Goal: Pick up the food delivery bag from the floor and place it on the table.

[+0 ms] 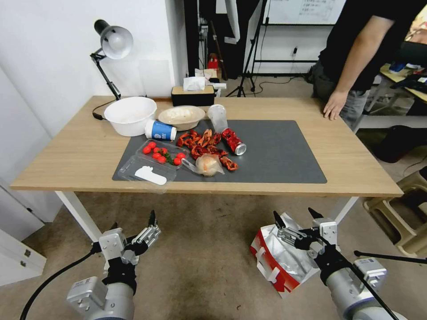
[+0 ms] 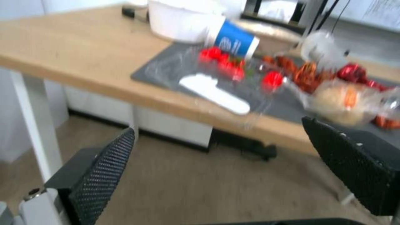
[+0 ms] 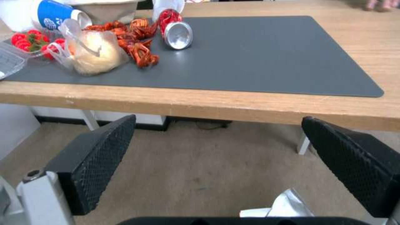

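The food delivery bag point(image 1: 278, 260) sits on the floor point(image 1: 200, 271) at the lower right, white and red, its top open and showing foil lining. My right gripper point(image 1: 296, 216) hovers open well above the bag's mouth, not touching it. In the right wrist view that gripper point(image 3: 225, 147) is open and empty, with a foil corner of the bag point(image 3: 287, 206) below it and the table point(image 3: 250, 106) edge ahead. My left gripper point(image 1: 133, 223) hangs open and empty over bare floor at the lower left, in front of the table point(image 1: 71, 151). The left wrist view also shows it open point(image 2: 225, 156).
On and around the table's dark mat point(image 1: 280, 151) lie bowls, a blue cup, tomatoes, red scraps, a can and a small clear bag point(image 1: 208, 164). A person's hand point(image 1: 334, 104) rests on the far right corner. A beige stool point(image 1: 413, 213) stands right, a white cabinet point(image 1: 18, 253) left.
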Robot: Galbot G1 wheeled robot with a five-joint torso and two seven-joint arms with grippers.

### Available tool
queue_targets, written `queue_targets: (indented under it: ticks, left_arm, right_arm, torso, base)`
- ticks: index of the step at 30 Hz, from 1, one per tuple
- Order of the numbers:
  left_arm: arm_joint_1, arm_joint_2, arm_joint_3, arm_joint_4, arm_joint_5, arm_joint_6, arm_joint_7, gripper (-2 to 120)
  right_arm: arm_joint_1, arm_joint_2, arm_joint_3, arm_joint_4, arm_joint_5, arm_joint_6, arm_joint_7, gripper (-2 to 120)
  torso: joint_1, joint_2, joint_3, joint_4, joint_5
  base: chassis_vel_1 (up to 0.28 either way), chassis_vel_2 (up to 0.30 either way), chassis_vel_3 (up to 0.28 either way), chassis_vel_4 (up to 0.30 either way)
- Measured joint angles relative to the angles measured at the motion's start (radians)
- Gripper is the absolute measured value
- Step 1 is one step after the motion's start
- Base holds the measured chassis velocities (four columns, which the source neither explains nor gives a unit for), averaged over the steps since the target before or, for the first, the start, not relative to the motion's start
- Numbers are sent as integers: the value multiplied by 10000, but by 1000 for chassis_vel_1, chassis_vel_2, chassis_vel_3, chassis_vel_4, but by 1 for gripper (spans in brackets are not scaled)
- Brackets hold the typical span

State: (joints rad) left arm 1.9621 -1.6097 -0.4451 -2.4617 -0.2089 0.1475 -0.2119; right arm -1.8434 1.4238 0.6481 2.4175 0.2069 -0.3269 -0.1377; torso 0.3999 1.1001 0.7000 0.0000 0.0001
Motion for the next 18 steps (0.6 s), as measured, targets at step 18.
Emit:
queue_targets:
  ticks: [18]
  left_arm:
    - [-185,13,-515,538,-171,-1292,503,100]
  right_arm:
    - [-74,47,-40,-125,-231,359,81,100]
  torso:
    - [-7,-23,-10,0,-1]
  base:
    - [0,0,0,0]
